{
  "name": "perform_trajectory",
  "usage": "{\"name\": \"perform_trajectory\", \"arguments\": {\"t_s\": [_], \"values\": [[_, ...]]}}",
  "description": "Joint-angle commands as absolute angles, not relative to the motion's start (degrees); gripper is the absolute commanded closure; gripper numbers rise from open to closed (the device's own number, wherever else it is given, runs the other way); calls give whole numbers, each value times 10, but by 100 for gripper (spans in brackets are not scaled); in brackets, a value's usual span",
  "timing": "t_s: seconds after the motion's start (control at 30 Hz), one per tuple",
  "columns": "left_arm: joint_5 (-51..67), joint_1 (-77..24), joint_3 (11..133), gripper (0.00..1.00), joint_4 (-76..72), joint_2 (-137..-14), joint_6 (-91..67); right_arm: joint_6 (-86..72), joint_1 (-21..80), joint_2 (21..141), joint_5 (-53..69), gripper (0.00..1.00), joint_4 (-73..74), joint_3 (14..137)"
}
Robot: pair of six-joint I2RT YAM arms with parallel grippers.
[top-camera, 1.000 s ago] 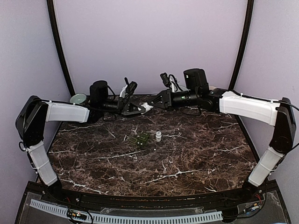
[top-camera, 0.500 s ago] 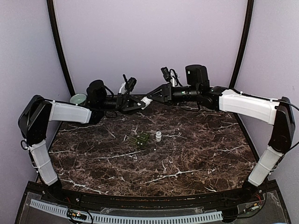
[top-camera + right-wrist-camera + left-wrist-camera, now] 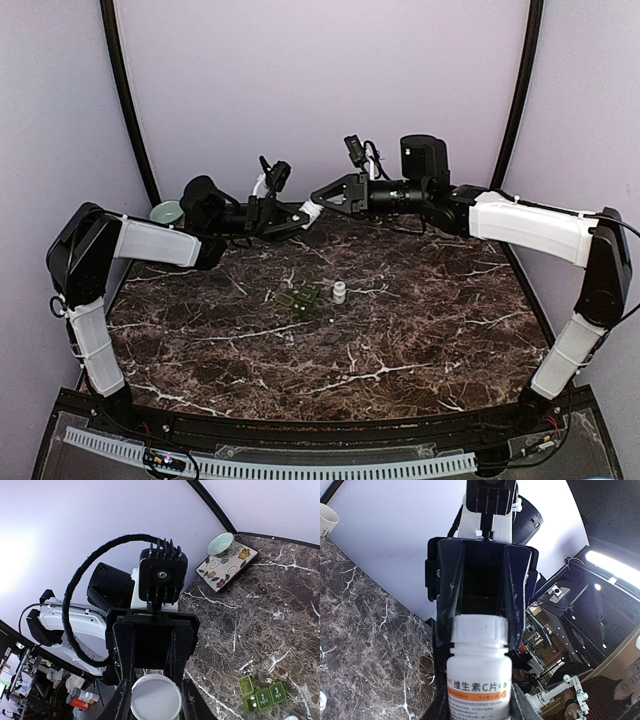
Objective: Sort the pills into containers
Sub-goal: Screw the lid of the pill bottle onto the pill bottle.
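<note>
A white pill bottle (image 3: 313,211) with an orange label band (image 3: 479,680) hangs in the air over the back of the table, held between both arms. My left gripper (image 3: 304,214) (image 3: 479,707) is shut on the bottle's body. My right gripper (image 3: 323,205) (image 3: 156,700) is shut on its white cap (image 3: 156,696) (image 3: 480,631), facing the left gripper head-on. A green pill organizer (image 3: 300,299) (image 3: 260,696) lies at mid-table, with a small white bottle (image 3: 339,291) standing just right of it. The pills are out of view.
A teal bowl (image 3: 168,211) (image 3: 221,543) sits on a flowered plate (image 3: 227,565) at the back left corner. The marble tabletop (image 3: 400,350) stretches in front of the raised arms. Purple walls close in the back and sides.
Both grippers have risen with the bottle between them, away from the tabletop. The left wrist has tilted up. The organizer and small bottle have not moved.
</note>
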State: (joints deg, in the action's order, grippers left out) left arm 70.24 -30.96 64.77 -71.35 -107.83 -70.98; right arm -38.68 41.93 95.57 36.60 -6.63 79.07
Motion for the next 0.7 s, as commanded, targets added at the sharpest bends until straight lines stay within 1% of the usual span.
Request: {"name": "perform_trajectory", "arguments": {"t_s": [0.0,0.13,0.33,0.67], "values": [[665,-341,663,82,-702,-1056,-677,-403,463,969,454,100,-68,783],[646,-341,667,82,-547,-1017,-552,-401,461,974,435,100,-25,798],[588,-348,690,82,-368,-976,-395,-402,461,991,411,100,38,828],[483,-349,700,81,-277,-937,-288,-417,459,1014,391,100,83,860]]}}
